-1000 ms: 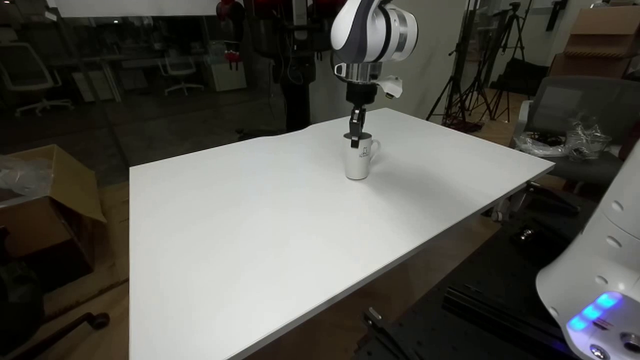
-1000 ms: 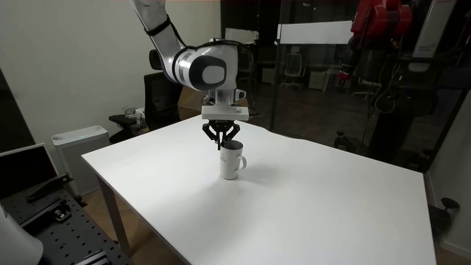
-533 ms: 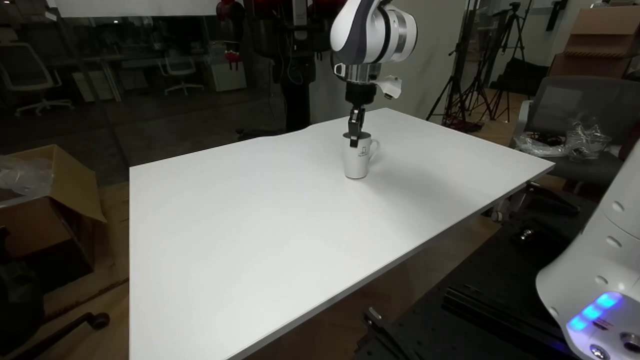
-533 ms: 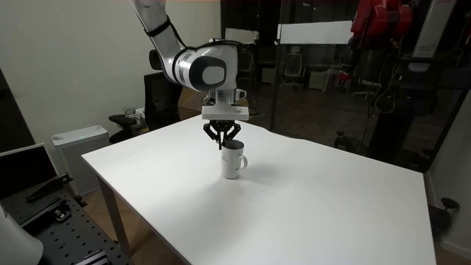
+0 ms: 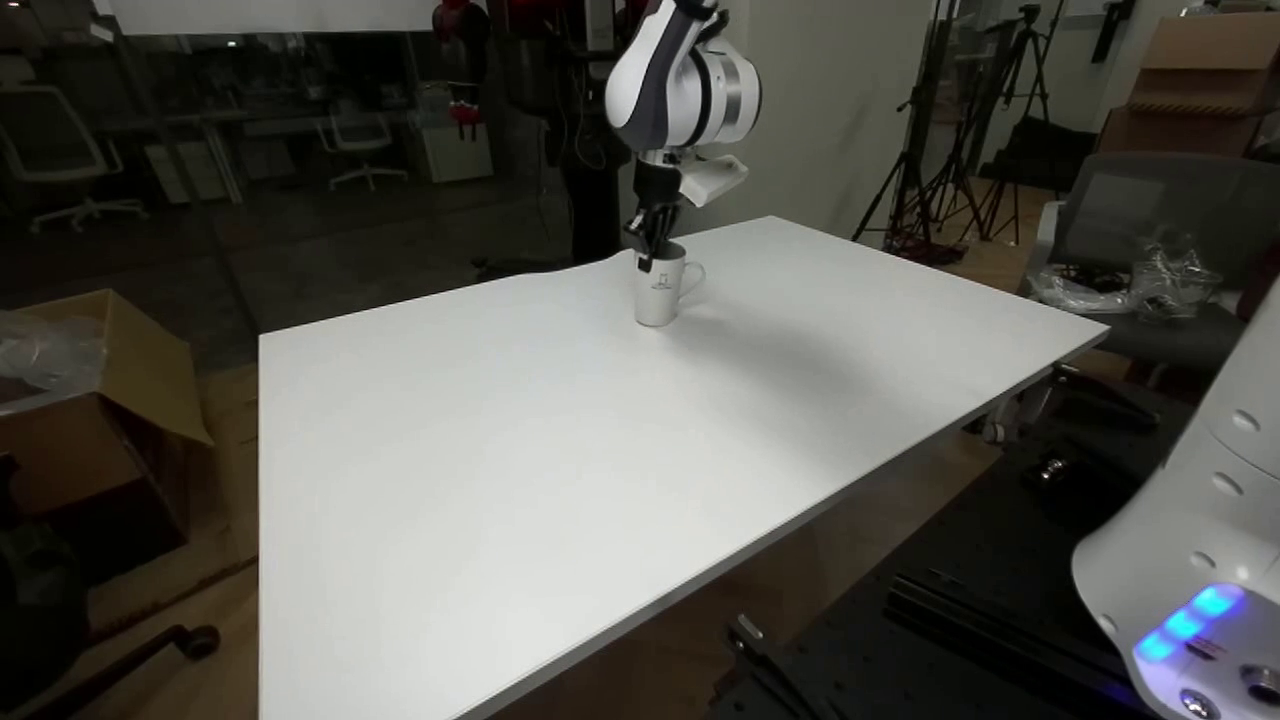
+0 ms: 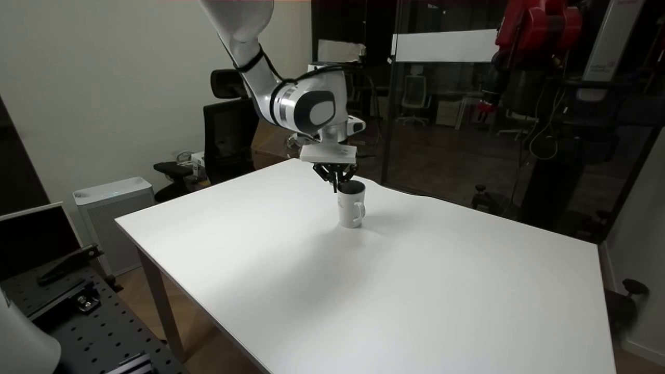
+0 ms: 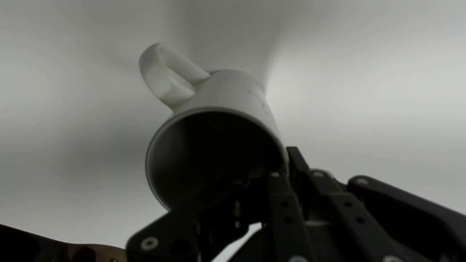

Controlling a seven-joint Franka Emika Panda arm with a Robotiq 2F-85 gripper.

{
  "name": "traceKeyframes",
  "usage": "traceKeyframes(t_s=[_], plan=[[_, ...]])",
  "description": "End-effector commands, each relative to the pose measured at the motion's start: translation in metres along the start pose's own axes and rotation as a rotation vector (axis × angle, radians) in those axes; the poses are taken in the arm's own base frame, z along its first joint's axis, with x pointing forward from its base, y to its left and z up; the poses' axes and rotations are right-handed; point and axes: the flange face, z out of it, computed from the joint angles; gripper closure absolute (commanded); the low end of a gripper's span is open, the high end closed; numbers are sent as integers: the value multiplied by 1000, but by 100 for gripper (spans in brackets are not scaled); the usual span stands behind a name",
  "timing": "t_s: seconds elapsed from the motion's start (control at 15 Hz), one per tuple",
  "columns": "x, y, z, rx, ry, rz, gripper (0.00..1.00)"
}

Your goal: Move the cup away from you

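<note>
The cup (image 5: 656,300) is a light grey-white mug with a side handle, a small printed mark and a dark inside. It is roughly upright at the white table (image 5: 480,500) in both exterior views (image 6: 351,210). I cannot tell whether its base touches the table. My gripper (image 5: 645,262) is tilted over the cup's rim, and it also shows in an exterior view (image 6: 336,188). In the wrist view the gripper (image 7: 286,162) is shut on the cup's wall (image 7: 233,91), one finger inside, one outside. The inner fingertip is hidden in the dark inside.
The table's far edge (image 5: 560,268) lies a short way beyond the cup. A red and black robot (image 6: 540,31) stands beyond the table. An office chair (image 6: 228,135) stands behind it, and a cardboard box (image 5: 100,400) is on the floor beside it.
The cup and gripper have moved together across the table, farther from the robot's base and closer to the far edge. The wrist has tilted. The grip on the cup's wall stays the same.
</note>
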Motion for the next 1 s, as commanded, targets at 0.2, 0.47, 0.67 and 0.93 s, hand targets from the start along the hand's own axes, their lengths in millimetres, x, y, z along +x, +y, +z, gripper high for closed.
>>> traceKeyframes(t_s=[0.2, 0.47, 0.67, 0.93], plan=[[67, 15, 16, -1, -116, 191, 98], [79, 24, 13, 5, -171, 239, 98], [86, 27, 15, 20, -188, 258, 98], [92, 28, 16, 18, -209, 264, 98]])
